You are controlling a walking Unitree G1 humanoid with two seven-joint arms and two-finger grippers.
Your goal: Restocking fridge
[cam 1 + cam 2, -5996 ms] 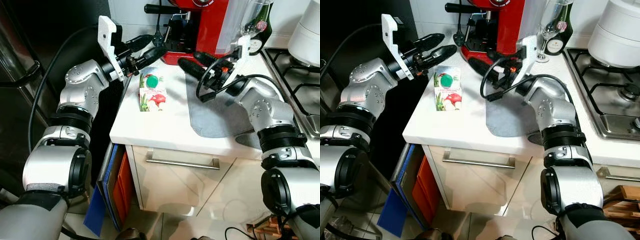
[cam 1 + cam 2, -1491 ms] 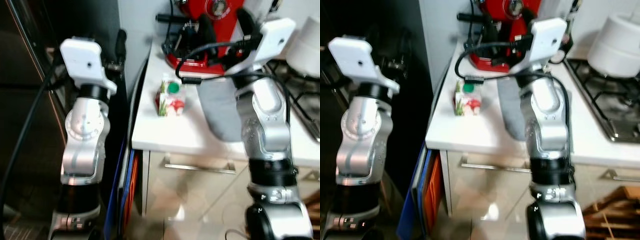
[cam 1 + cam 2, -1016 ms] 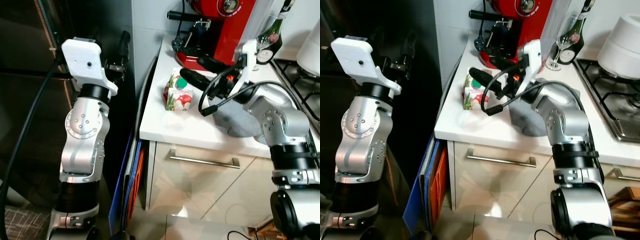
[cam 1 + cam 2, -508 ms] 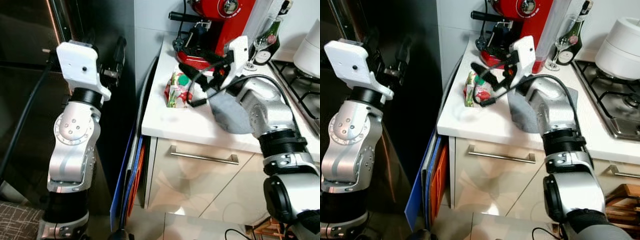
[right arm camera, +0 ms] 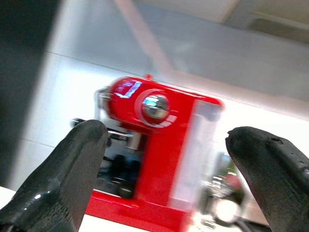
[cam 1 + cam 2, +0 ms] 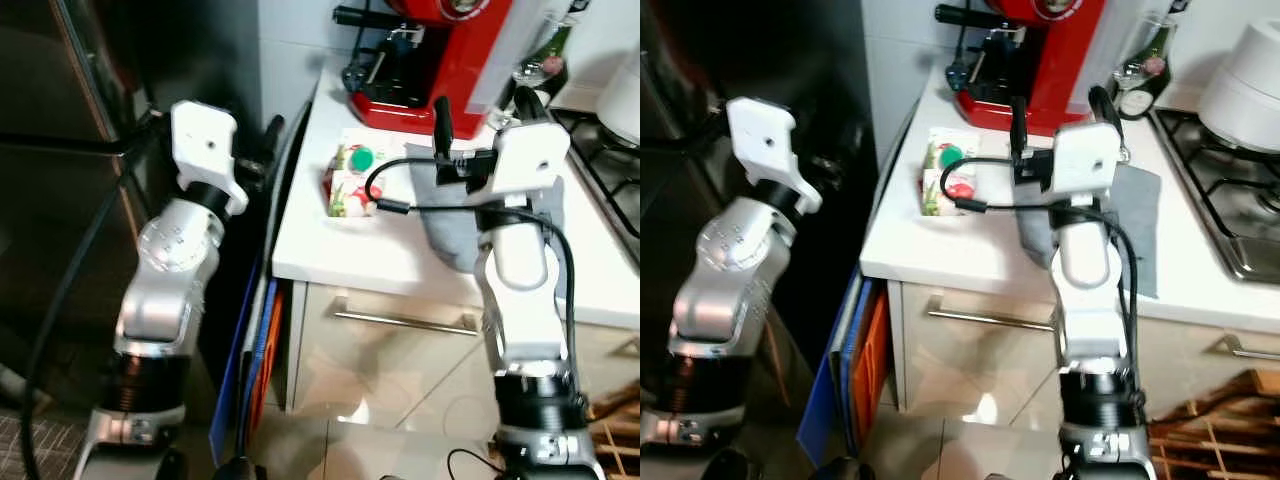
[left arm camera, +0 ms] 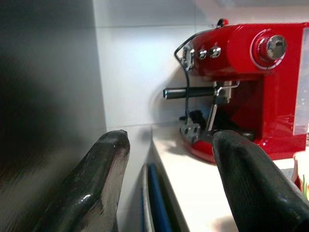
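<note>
A small juice carton (image 6: 350, 181) with a green cap and red fruit print lies on the white countertop (image 6: 340, 250), near its left end. My right gripper (image 6: 483, 108) is raised above the grey mat, to the right of the carton and apart from it. It stands open, fingers (image 5: 63, 169) wide, pointing at the red coffee machine (image 5: 154, 140). My left gripper (image 7: 169, 159) is open and holds nothing. It sits beside the dark fridge wall (image 6: 60, 150), left of the counter's edge.
A red espresso machine (image 6: 440, 50) stands at the back of the counter, with a glass and bottle (image 6: 1135, 70) beside it. A grey mat (image 6: 450, 220) lies under my right arm. A gas hob (image 6: 1230, 210) is at right. Blue and orange boards (image 6: 250, 370) fill the gap by the fridge.
My right gripper has lifted away from the carton and now points up at the coffee machine. The left arm has swung nearer the counter. The carton stays on the counter.
</note>
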